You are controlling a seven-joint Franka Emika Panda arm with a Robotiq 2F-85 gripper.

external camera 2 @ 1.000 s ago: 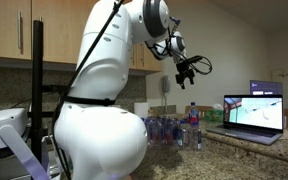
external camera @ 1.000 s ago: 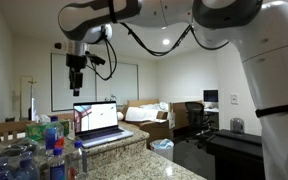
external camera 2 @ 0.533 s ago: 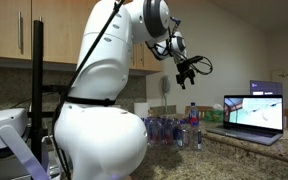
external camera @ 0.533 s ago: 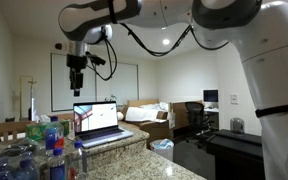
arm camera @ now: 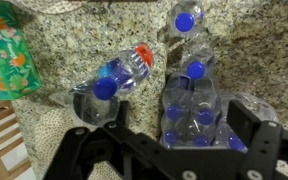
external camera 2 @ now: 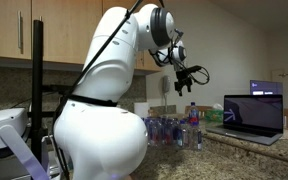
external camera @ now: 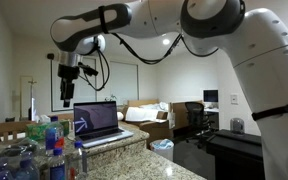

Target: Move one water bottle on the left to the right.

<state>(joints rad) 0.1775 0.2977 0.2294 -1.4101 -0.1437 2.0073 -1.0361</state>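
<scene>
Gripper (arm camera: 174, 150) spread wide, empty, hangs high over counter (arm camera: 74, 40). Water bottle (arm camera: 196, 72) pretty much straight below, between finger line, standing upright, blue cap facing up. Reckon straight vertical drop does it.

Tan-speckled granite counter (arm camera: 94, 35), clear water bottles (arm camera: 196, 105) w/ blue caps (arm camera: 185, 20), red label (arm camera: 142, 54), green-patterned container (arm camera: 2, 55), white arm (external camera: 239, 45)
</scene>
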